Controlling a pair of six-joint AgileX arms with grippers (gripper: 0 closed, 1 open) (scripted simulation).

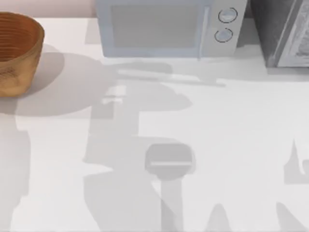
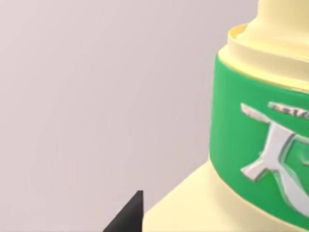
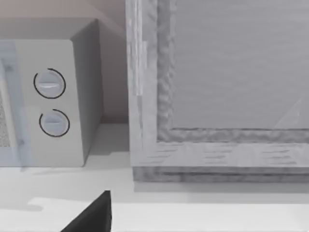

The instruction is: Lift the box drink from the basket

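One basket (image 1: 17, 50) at the counter's (image 1: 231, 145) far-left edge, one box drink (image 2: 260, 145) beside the left end effector, grip state indeterminable.

White table (image 1: 231, 145) surface, matte, spans the whole top view. Several soft grey shadows lie across it, the largest running from the far left toward the centre and near edge; smaller pointed ones sit at the near right. A pale grey microwave (image 1: 166, 28) stands at the far edge, centre, with a glass door and two round dials (image 1: 227, 15) stacked on its right panel. Just right of it, at the far right corner, stands a grey rough-textured cabinet (image 1: 285, 31) with a framed front panel. Behind both, a plain pinkish-beige wall (image 3: 58, 8). Light is even and diffuse; shadow edges are soft.
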